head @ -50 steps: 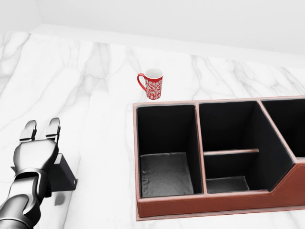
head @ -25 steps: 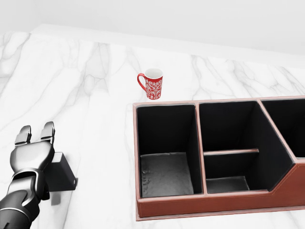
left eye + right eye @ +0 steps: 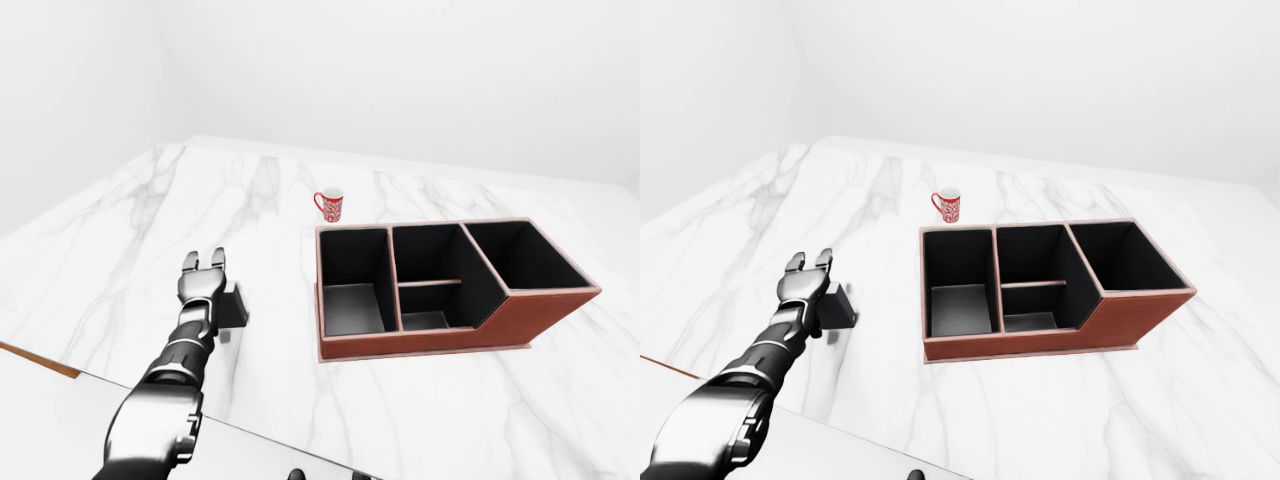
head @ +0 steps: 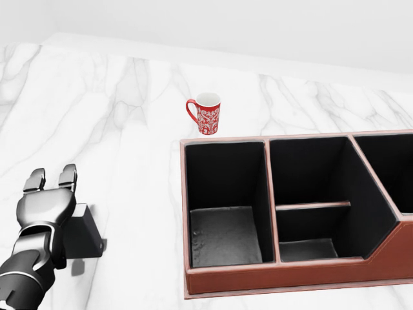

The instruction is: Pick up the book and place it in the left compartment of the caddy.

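A white marble worktop (image 3: 120, 260) is taking up most of the room, running off toward pale walls. Sitting on it at the right of the left-eye view is the caddy (image 3: 540, 315), a long reddish-brown box with black lining, split into a left compartment, a middle one crossed by a low divider, and a taller right one. All the compartments are showing bare floors.

The robot's left arm is reaching in from the lower left of that view, dark and glossy, lying low over the marble. At its end the left robot hand (image 4: 46, 194) is hovering with its fingers (image 4: 68, 175) spread and pointing away toward the top of the view, gripping nothing.

Just beside and partly under that hand, the book (image 4: 82, 234) is lying on the worktop as a small dark block, well apart from the caddy's left wall.

A red-and-white patterned mug (image 4: 206, 114) is standing upright just beyond the caddy's far-left corner, handle turned left.
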You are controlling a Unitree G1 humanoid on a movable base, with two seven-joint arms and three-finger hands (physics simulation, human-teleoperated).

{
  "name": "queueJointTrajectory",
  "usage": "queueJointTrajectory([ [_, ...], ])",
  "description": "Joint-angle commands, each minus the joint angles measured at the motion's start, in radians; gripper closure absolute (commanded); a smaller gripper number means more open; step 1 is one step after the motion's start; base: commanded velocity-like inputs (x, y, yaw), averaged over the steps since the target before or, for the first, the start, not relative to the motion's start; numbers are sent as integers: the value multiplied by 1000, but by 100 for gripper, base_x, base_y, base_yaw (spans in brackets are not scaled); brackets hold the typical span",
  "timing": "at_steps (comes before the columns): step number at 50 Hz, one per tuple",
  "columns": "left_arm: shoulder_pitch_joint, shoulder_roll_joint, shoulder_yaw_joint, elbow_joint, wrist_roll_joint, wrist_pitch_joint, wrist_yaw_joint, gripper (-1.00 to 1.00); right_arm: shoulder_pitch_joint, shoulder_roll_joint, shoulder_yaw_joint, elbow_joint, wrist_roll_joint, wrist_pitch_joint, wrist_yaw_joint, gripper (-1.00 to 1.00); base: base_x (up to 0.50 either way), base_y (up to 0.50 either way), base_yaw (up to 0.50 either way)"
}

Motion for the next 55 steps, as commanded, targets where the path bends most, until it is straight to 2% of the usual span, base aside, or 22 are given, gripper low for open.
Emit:
queueJointTrajectory([
  [1,66,-19,-58,65,20,0,-15,27,1,-2,-1,-3,3,0,-4,-100,0,0,0],
  [2,66,-20,-57,65,24,0,-11,86,3,-3,-4,-7,5,0,-7,-100,0,0,0],
  [3,66,-20,-56,65,24,0,-11,86,3,-3,-4,-7,5,0,-7,-100,0,0,0],
  [4,65,-21,-46,64,18,0,6,100,2,-2,-4,-4,3,0,-3,-100,0,0,0],
  [23,99,-29,-43,73,25,0,102,100,2,2,0,-2,-4,0,6,-100,0,0,0],
  [24,99,-29,-40,72,22,0,112,100,2,2,0,-2,-4,0,5,-100,0,0,0],
  [25,96,-25,-20,65,0,0,167,100,2,2,0,-2,-5,0,6,-100,0,0,0],
  [26,93,-22,-7,62,-20,0,185,100,2,2,0,-1,-6,0,6,-100,0,0,0],
  [28,91,-17,-10,57,-31,0,216,100,2,4,1,0,-7,0,9,-100,0,0,0],
  [40,108,32,-5,-38,-87,0,217,100,1,5,5,2,-11,0,11,-100,0,0,0],
  [44,139,46,7,-150,-90,0,217,100,3,4,0,-2,-6,0,7,-100,0,0,0],
  [47,252,47,19,-426,-47,0,217,100,1,4,0,1,-9,0,9,-100,0,0,0],
  [49,304,43,35,-546,-2,0,214,100,1,4,2,3,-8,0,10,-100,0,0,0],
  [54,411,26,90,-823,89,0,95,100,1,3,4,5,-8,0,10,-100,0,0,0],
  [55,418,19,105,-847,98,0,97,100,2,3,3,3,-7,0,8,-100,0,0,0],
])
